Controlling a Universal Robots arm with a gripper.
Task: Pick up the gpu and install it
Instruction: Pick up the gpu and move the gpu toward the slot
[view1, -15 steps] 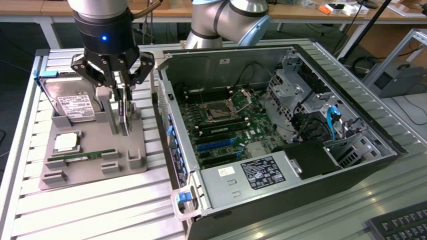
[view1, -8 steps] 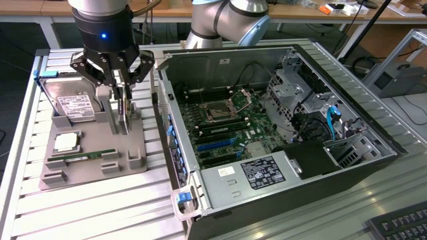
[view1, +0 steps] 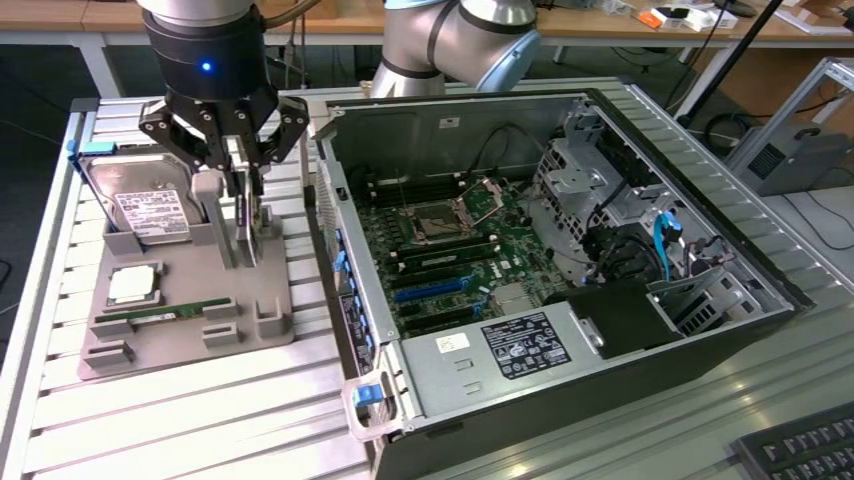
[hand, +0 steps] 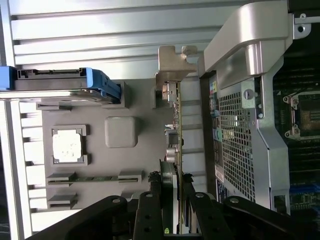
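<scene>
GPU (view1: 246, 225) stands on its long edge, upright, in a slot of the grey holder tray (view1: 187, 335) at the exterior view's left, just beside the open computer case (view1: 561, 250). The claw (view1: 235, 190) comes down on it from above and is closed on the card's upper edge, one finger on each flat face. Whether the card's lower edge rests in the slot or has cleared it cannot be told.

In the wrist view the GPU (hand: 176, 130) shows edge-on as a thin strip with small components along it, and its silver end bracket (hand: 172, 65) is at the far end. The claw (hand: 170, 182) pinches the near end, its black fingers (hand: 150, 205) pressed against both sides of the board.

The tray also carries other parts. A hard drive (view1: 147, 205) with a white label leans in its own cradle beside the claw, blue trim along its end in the wrist view (hand: 60, 82). A square processor (view1: 134, 285) lies flat in a recess near it, and a narrow green RAM stick (view1: 160, 315) lies in a slot beyond that.

The case lies on its side on the ribbed metal surface (view1: 174, 430), its panel off and the motherboard (view1: 454, 250) exposed, with blue expansion slots (view1: 434, 290) facing up. A keyboard (view1: 801, 450) sits at the corner on the exterior view's right.
</scene>
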